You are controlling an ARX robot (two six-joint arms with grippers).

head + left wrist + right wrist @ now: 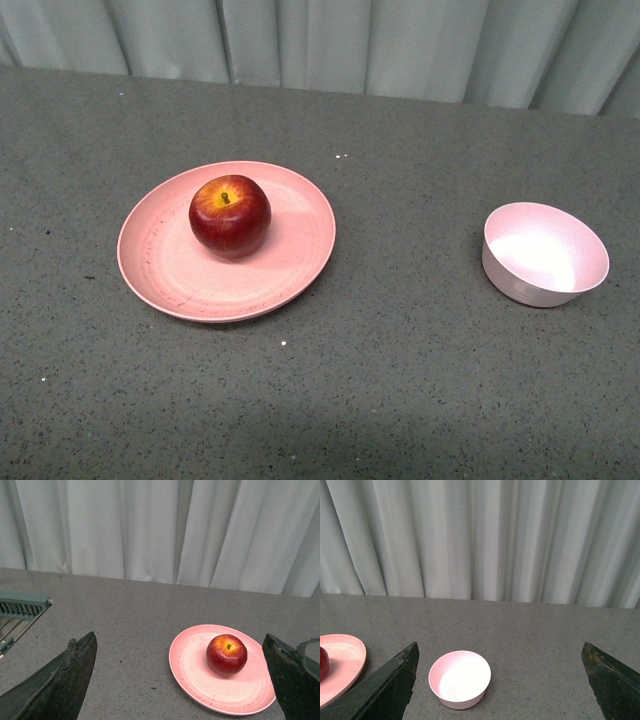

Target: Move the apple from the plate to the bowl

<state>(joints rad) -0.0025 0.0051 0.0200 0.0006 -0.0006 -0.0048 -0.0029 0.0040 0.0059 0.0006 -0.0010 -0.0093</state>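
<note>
A dark red apple (230, 215) with a yellow patch round its stem sits upright on the salmon-pink plate (170, 275), left of the table's middle. The small pale pink bowl (545, 253) stands empty at the right. Neither arm shows in the front view. My left gripper (182, 680) is open and held well back from the plate (200, 680), with the apple (226, 654) seen between its fingertips (75, 665). Open too is my right gripper (500, 680), held back from the bowl (460, 679), nothing between its fingers (395, 680).
A grey speckled tabletop (400, 380) carries both dishes. Pale curtains (350, 45) hang along its far edge. A grey-green slotted rack (20, 610) shows at the table's edge in the left wrist view. The plate's rim (342, 665) shows beside the bowl in the right wrist view.
</note>
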